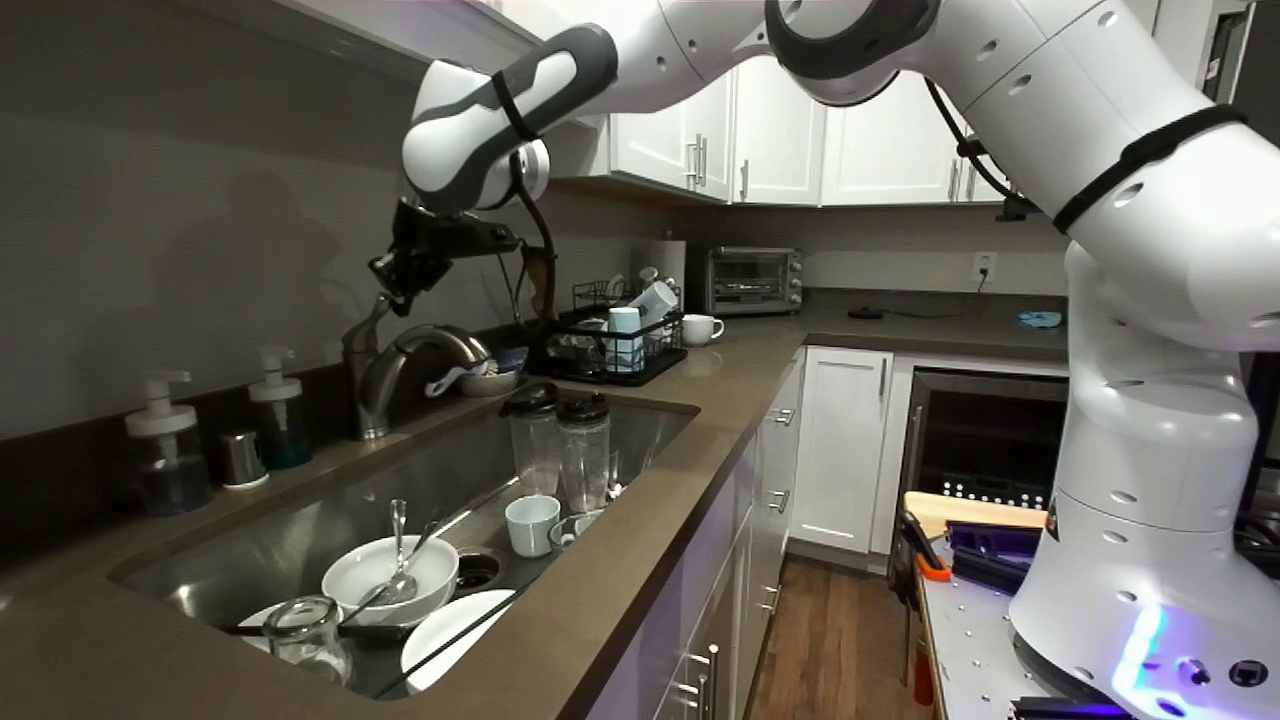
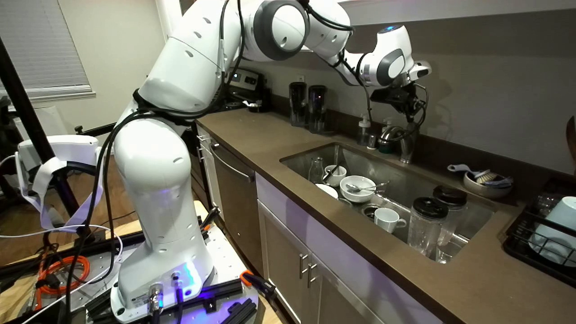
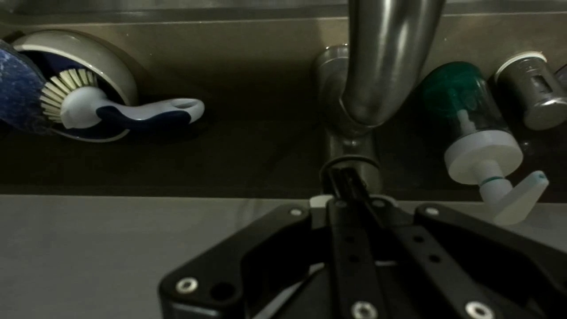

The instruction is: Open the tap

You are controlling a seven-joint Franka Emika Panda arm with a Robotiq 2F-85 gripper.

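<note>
The gripper is angling down, its fingers pressing together with nothing showing between them, likely for nudging rather than pinching. Right beneath, the tap is standing, its handle reaching up to the fingertips; whether they're touching, the views aren't settling. Farther from the gripper, the spout is arching over the sink, presumably for rinsing the dishes. Below, flanking the gripper, a soap bottle is standing handy and a scrub brush is resting in its bowl, probably draining.
</note>
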